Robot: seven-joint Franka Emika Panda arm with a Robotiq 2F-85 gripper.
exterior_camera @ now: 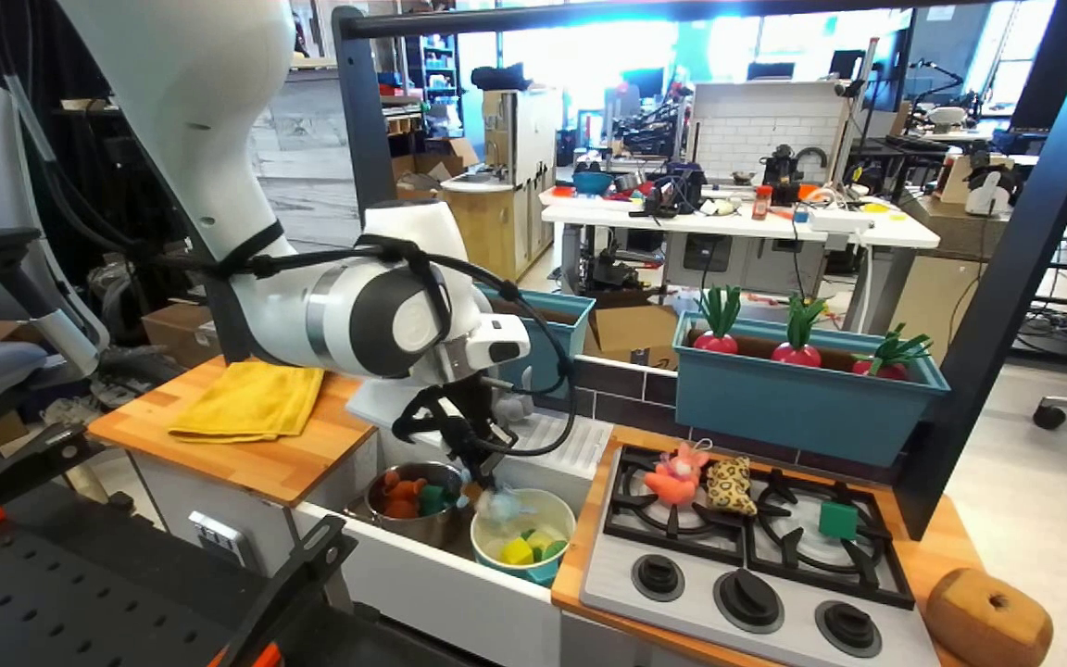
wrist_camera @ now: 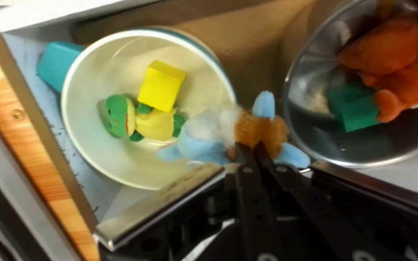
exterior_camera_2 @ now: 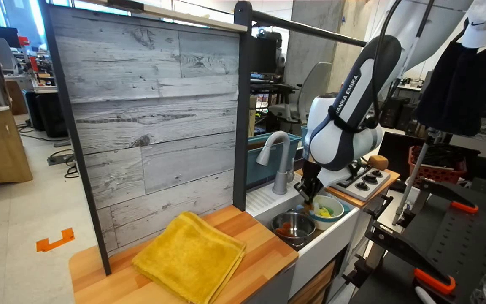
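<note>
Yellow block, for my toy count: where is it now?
In the wrist view, the yellow block lies left of centre inside the white-and-teal pot, beside the green-and-yellow toy.

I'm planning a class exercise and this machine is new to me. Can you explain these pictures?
It is a white robot arm with a black two-fingered gripper. Two pictures are taken from outside it, the third from its wrist. The gripper pinches a blue-and-brown plush toy, seen partly over a round cream pot. In that pot lie a yellow block and a green-and-yellow plush toy; in the shiny steel pot beside it, orange plush and a green block. Both stand in a white sink. A folded yellow cloth lies on the wooden counter, and a coral plush toy on the grey stovetop.
</note>
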